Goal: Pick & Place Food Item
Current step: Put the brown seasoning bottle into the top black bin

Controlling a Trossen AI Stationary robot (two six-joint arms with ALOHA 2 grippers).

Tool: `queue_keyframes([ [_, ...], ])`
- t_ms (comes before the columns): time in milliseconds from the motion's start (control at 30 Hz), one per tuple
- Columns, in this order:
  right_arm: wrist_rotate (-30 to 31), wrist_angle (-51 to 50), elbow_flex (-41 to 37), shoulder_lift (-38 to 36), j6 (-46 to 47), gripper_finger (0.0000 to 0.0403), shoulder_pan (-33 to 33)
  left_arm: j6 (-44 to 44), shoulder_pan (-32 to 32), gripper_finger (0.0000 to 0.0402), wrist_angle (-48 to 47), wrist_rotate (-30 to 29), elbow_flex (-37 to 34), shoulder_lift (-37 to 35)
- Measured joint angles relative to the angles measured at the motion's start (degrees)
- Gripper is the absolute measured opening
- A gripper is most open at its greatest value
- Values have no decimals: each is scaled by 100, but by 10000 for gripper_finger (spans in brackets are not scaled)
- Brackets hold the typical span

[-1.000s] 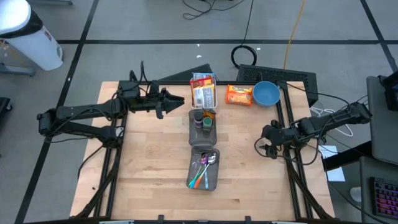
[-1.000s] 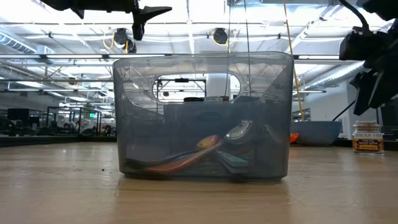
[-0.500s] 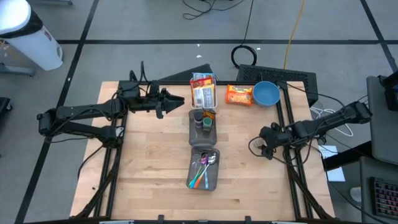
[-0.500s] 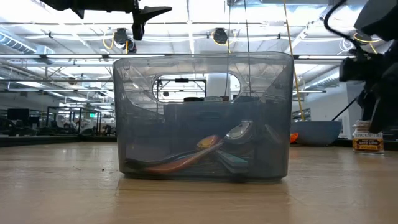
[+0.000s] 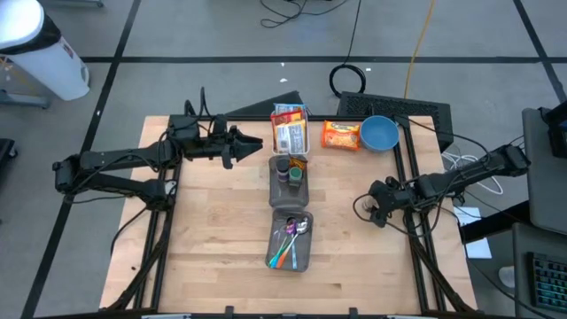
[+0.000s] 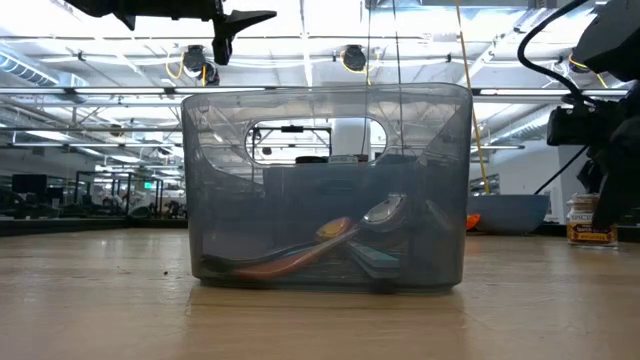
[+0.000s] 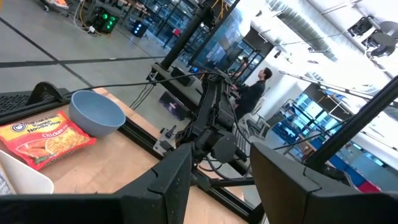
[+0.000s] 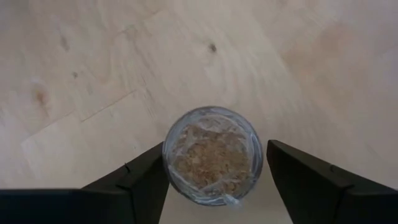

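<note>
I see one clear jar (image 8: pixel 211 155) of brown crumbs, lid off, between my right gripper (image 8: pixel 211 177)'s spread fingers.

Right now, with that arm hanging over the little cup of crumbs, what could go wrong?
1. The right gripper has its jaws open around the clear cup of crumbs, with little room on one side; a slightly off approach might tip it and spill.
2. The cup looks thin, so a hard squeeze could crush it.
3. It sits loose on the table, so a nudge may push it away.
</note>
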Motion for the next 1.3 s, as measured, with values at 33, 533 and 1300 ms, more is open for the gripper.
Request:
queue_keyframes([
  [33, 63, 2, 0, 0, 4, 250, 0, 1, 0, 170, 0, 0, 0, 0],
  [533, 235, 374, 0, 0, 223, 183, 0, 9, 0, 170, -104, 0, 0, 0],
  [1300, -989, 1180, 2990, 849, -1852, 183, -2041, 477, 100, 170, -146, 104, 0, 0],
])
